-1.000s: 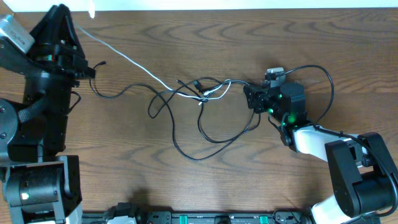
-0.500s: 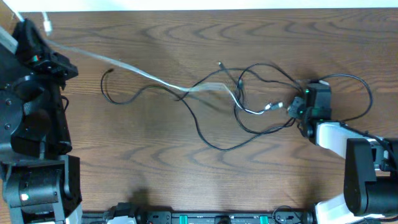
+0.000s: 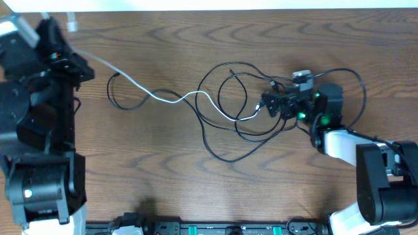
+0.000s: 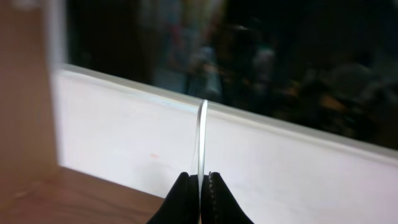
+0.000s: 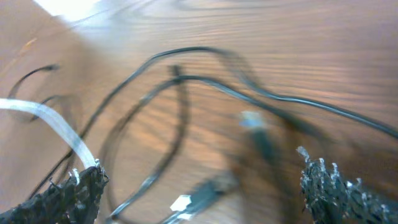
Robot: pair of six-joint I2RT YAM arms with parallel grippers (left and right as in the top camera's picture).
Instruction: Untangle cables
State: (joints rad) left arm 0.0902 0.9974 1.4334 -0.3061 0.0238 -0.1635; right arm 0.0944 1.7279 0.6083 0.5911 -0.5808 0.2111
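Several thin black cables (image 3: pixel 225 98) lie in overlapping loops on the wooden table. A white cable (image 3: pixel 157 98) runs from the top left into the loops. My left gripper (image 3: pixel 73 51) is at the table's far left corner, shut on the white cable (image 4: pixel 202 137) near its plug end (image 3: pixel 72 25). My right gripper (image 3: pixel 266 104) sits at the right side of the loops, open. In the right wrist view its fingers (image 5: pixel 205 190) straddle blurred black cables (image 5: pixel 186 81) and a small plug (image 5: pixel 202 196), with the white cable (image 5: pixel 56 124) by the left finger.
A loose black cable end (image 3: pixel 112 88) curls at the left. Thicker black cords (image 3: pixel 356 91) loop off the right arm. The table's far edge (image 3: pixel 228 8) meets a white wall (image 4: pixel 124 143).
The right gripper pulled right, then came back left to the loops, open. The white cable went taut, then slack. The tangle shifted right and spread into wider loops.
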